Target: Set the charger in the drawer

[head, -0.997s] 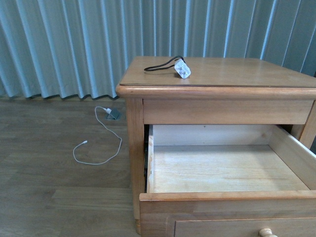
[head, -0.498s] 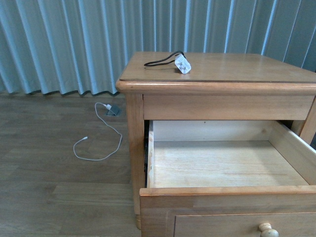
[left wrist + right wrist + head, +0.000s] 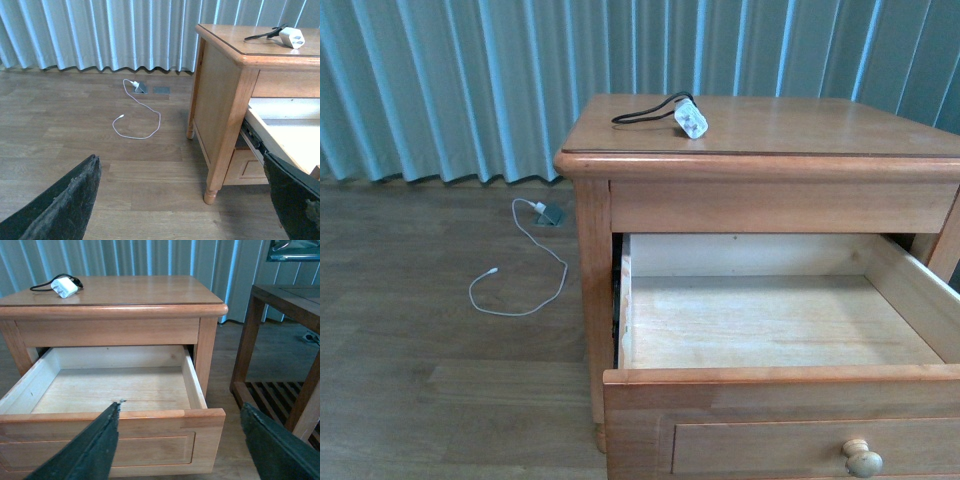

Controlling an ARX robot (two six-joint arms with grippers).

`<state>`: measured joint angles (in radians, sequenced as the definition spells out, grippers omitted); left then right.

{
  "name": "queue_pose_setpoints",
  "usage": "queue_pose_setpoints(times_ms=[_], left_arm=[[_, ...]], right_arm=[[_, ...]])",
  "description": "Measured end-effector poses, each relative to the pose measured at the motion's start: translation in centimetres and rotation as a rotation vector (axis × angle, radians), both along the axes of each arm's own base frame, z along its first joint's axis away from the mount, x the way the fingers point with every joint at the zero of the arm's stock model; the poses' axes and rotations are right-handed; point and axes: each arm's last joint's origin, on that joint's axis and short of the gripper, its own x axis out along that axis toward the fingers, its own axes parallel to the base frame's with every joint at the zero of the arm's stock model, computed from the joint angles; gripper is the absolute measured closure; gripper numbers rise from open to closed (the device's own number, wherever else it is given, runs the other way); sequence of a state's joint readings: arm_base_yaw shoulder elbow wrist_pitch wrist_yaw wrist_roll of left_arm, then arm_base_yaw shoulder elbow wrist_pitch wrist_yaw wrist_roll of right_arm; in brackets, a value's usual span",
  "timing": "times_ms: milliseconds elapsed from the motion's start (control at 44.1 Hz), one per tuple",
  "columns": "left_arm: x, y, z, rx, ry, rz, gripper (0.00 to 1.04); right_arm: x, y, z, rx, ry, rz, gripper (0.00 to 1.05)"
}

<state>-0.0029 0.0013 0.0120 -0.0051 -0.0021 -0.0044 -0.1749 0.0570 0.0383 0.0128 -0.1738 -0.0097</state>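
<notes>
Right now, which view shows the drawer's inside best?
The right wrist view: it shows the open drawer nearly whole, floor and walls. The front view crops one side; the left wrist view shows only a corner.

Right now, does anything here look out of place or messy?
Only the thin white cable, which sprawls in a loose loop on the floor from a floor socket by the curtain. The drawer stands pulled open and empty, and the charger lies on the cabinet top. Nothing looks spilled or damaged.
</notes>
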Motion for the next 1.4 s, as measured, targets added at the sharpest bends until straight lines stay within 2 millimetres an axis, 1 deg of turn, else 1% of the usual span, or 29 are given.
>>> queue_pose_setpoints(times_ms=[45, 113, 136, 204, 249, 317, 385, 408, 430, 453, 521, 612, 702, 838, 861, 952, 1088, 1223, 1337, 1405], left_arm=[[0.0, 0.0, 0.0, -0.005, 0.003, 0.017, 0.06], [0.5, -0.2, 0.1, -0.097, 0.06, 0.281, 0.06], [0.6, -0.3, 0.1, -0.105, 0.07, 0.332, 0.06], [1.1, -0.3, 0.6, -0.139, 0.072, 0.417, 0.06], [1.6, -0.2, 1.3, -0.175, 0.076, 0.426, 0.06], [2.6, -0.3, 2.6, -0.223, 0.075, 0.389, 0.06], [4.7, -0.7, 4.7, -0.247, 0.075, 0.292, 0.06], [5.2, -0.9, 5.1, -0.248, 0.075, 0.272, 0.06], [6.3, -1.2, 5.9, -0.25, 0.076, 0.227, 0.06], [6.9, -1.4, 6.3, -0.248, 0.079, 0.207, 0.06], [9.4, -2.6, 7.7, -0.24, 0.114, 0.095, 0.06], [13.5, -5.3, 9.3, -0.238, 0.158, -0.087, 0.06], [17.2, -7.7, 10.5, -0.233, 0.176, -0.171, 0.06], [23.3, -11.7, 11.9, -0.232, 0.186, -0.273, 0.06], [24.0, -12.1, 12.0, -0.232, 0.186, -0.282, 0.06], [27.7, -14.6, 12.3, -0.248, 0.194, -0.332, 0.06], [32.0, -17.9, 11.8, -0.278, 0.214, -0.384, 0.06], [34.7, -20.1, 10.9, -0.302, 0.24, -0.403, 0.06], [37.1, -22.1, 9.4, -0.33, 0.271, -0.41, 0.06], [38.0, -22.8, 8.6, -0.338, 0.287, -0.392, 0.06]], right_arm=[[0.0, 0.0, 0.0, 0.0, 0.0, 0.0, 0.24], [0.0, 0.0, 0.0, 0.0, 0.0, 0.001, 0.08], [0.0, 0.0, 0.0, 0.001, 0.0, 0.0, 0.06], [0.0, 0.0, 0.0, 0.0, 0.0, 0.0, 0.09], [0.0, 0.0, 0.0, 0.001, 0.0, 0.001, 0.09], [0.0, 0.0, 0.0, 0.001, 0.0, 0.001, 0.08], [0.0, 0.0, 0.0, 0.001, 0.0, 0.001, 0.08], [0.0, 0.0, 0.0, 0.001, 0.0, 0.001, 0.08], [0.0, 0.0, 0.0, 0.001, 0.0, 0.001, 0.08], [0.0, 0.0, 0.0, 0.001, 0.0, 0.001, 0.08], [0.0, 0.0, 0.0, 0.001, 0.0, 0.0, 0.08], [0.0, 0.0, 0.0, 0.001, 0.0, 0.001, 0.08], [0.0, 0.0, 0.0, 0.001, 0.0, 0.0, 0.08], [0.0, 0.0, 0.0, 0.001, 0.0, 0.0, 0.08], [0.0, 0.0, 0.0, 0.001, 0.0, 0.001, 0.08], [0.0, 0.0, 0.0, 0.001, 0.0, 0.001, 0.08], [0.0, 0.0, 0.0, 0.001, 0.0, 0.001, 0.08], [0.0, 0.0, 0.0, 0.001, 0.0, 0.001, 0.08], [0.0, 0.0, 0.0, 0.001, 0.0, 0.0, 0.08], [0.0, 0.0, 0.0, 0.001, 0.0, 0.0, 0.08]])
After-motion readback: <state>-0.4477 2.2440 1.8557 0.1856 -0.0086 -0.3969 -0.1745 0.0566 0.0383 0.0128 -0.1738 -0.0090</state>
